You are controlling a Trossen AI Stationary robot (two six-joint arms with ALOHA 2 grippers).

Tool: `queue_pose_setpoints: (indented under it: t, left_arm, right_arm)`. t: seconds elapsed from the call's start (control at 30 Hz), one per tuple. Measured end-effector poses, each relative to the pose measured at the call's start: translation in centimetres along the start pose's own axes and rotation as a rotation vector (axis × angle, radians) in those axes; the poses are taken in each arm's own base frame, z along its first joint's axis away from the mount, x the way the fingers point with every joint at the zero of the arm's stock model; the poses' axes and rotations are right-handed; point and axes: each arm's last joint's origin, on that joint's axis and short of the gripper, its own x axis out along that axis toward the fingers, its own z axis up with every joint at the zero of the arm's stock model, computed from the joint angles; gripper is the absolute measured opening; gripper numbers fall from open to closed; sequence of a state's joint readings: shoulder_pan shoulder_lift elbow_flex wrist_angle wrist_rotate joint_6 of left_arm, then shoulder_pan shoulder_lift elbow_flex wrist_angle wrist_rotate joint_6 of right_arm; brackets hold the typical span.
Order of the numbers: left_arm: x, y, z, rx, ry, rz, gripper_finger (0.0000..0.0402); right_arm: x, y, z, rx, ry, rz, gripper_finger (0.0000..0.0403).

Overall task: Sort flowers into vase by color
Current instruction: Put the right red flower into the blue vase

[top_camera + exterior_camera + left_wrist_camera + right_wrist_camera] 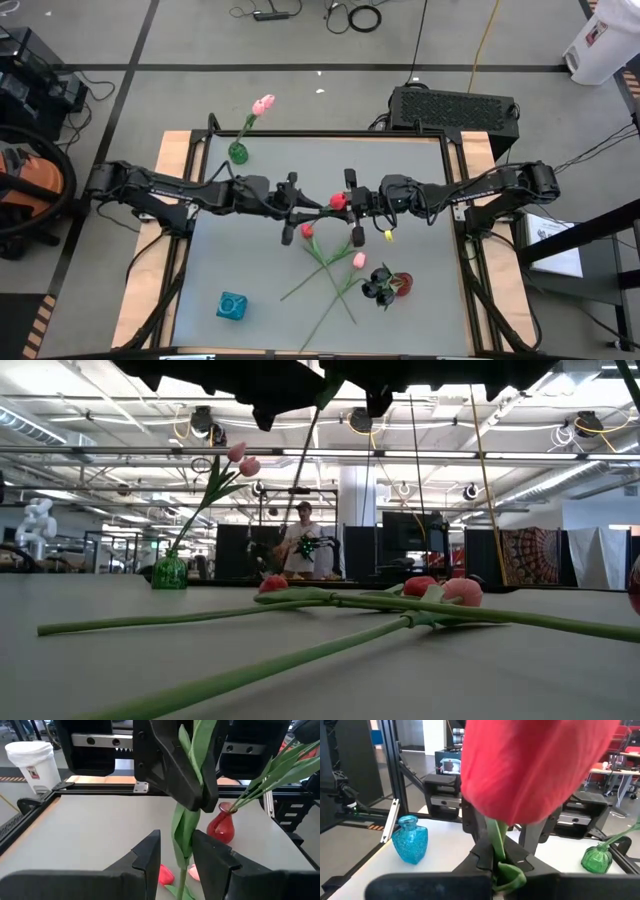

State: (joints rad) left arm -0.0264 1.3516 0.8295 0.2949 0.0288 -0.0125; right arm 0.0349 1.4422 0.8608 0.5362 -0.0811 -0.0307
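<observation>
Right gripper (352, 200) is clamped on the stem of a red tulip (338, 201) above table centre. Left gripper (176, 851) stands parted around that stem, not touching. Green vase (238, 153), far left, holds pink tulips (263, 104); red vase (401, 285), near right, holds black tulips (379, 288); blue vase (231, 306) is near left.

3 loose tulips (330, 262) lie apparently crossed between 3 vases (237, 153).
</observation>
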Motion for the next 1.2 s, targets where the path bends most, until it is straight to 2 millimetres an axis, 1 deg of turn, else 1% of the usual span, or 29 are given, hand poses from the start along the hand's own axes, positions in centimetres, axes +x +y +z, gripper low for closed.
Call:
queue_pose_setpoints:
  t: [0.5,0.63,0.83,0.87,1.0,1.2]
  left_arm:
    - [0.07,0.0,0.2,-0.005,-0.017,0.001,0.0114]
    - [0.07,-0.02,0.21,0.001,-0.019,0.0,0.0088]
    - [0.07,-0.04,0.21,0.016,-0.019,-0.001,0.0016]
    - [0.07,-0.04,0.21,0.025,-0.019,-0.001,0.001]
    - [0.07,-0.04,0.21,0.03,-0.019,0.0,0.001]
    - [0.07,0.03,0.17,0.031,-0.014,0.007,0.0004]
  right_arm:
    - [0.0,-0.02,0.13,-0.012,-0.013,-0.004,0.0]
    - [0.0,-0.03,0.14,-0.012,-0.014,-0.004,0.0]
    - [0.0,-0.06,0.14,-0.013,-0.014,-0.01,0.0]
    - [-0.01,-0.06,0.13,-0.012,-0.014,-0.01,0.0]
    - [0.0,-0.06,0.13,-0.012,-0.014,-0.009,0.0009]
    - [0.0,-0.11,0.13,-0.015,-0.012,-0.045,0.0043]
